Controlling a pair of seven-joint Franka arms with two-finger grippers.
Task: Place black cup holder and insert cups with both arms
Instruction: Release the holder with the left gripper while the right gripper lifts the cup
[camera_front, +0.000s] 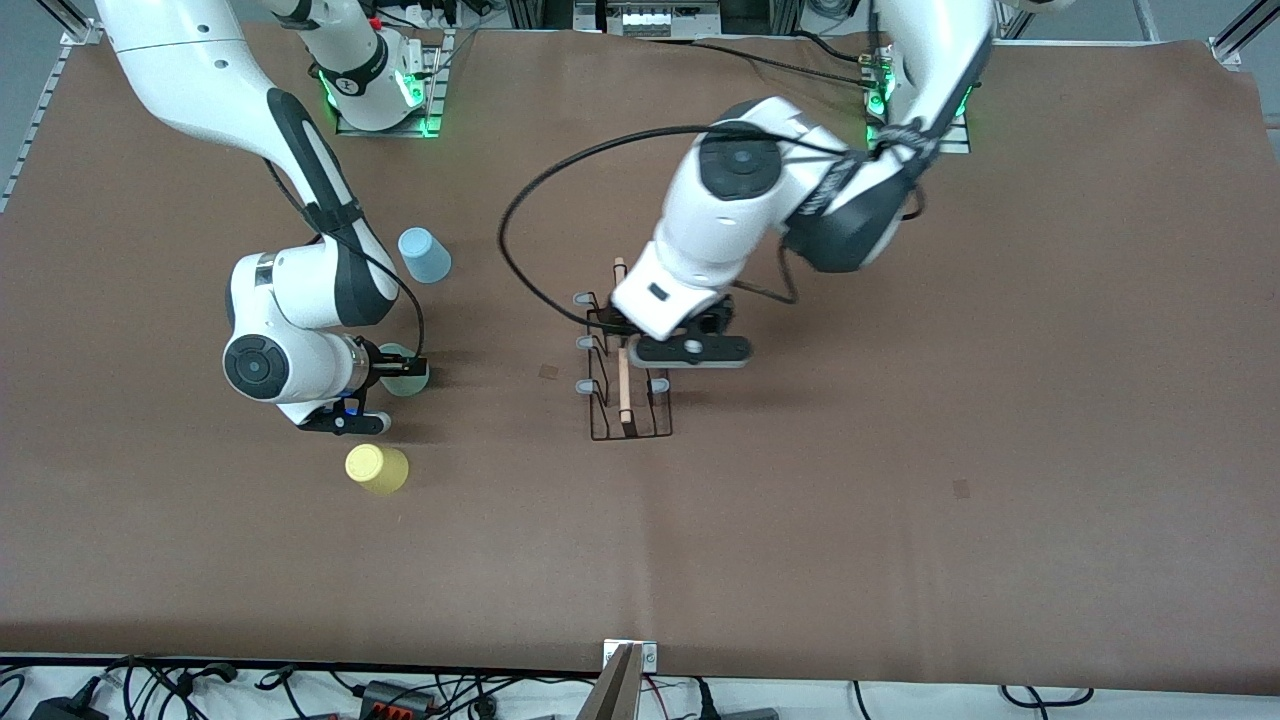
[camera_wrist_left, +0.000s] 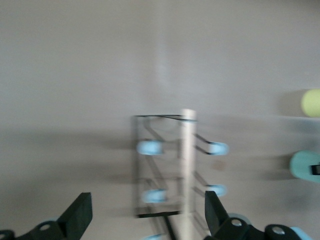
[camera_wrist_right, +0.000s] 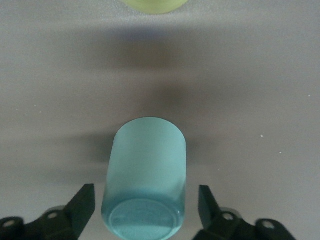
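The black cup holder (camera_front: 625, 365) stands mid-tabletop (camera_front: 900, 450). The mint cup (camera_wrist_right: 145, 182) stands upside down toward the right arm's end from it, the yellow cup (camera_front: 377, 468) nearer the camera, the blue cup (camera_front: 425, 255) farther. The right gripper (camera_wrist_right: 145, 207) should close squarely across the mint cup; its fingers are spread, apparently not touching. The left gripper (camera_wrist_left: 147, 212) hangs spread and empty over the holder.

- Front view: bright, even overhead light; the brown tabletop (camera_front: 900, 480) is matte, with soft short shadows under the arms.
- Green glow at both bases, top of frame.
- Left wrist view: motion-blurred throughout.
- Right wrist view: sharp, with broad dark shadow bands across the upper half.
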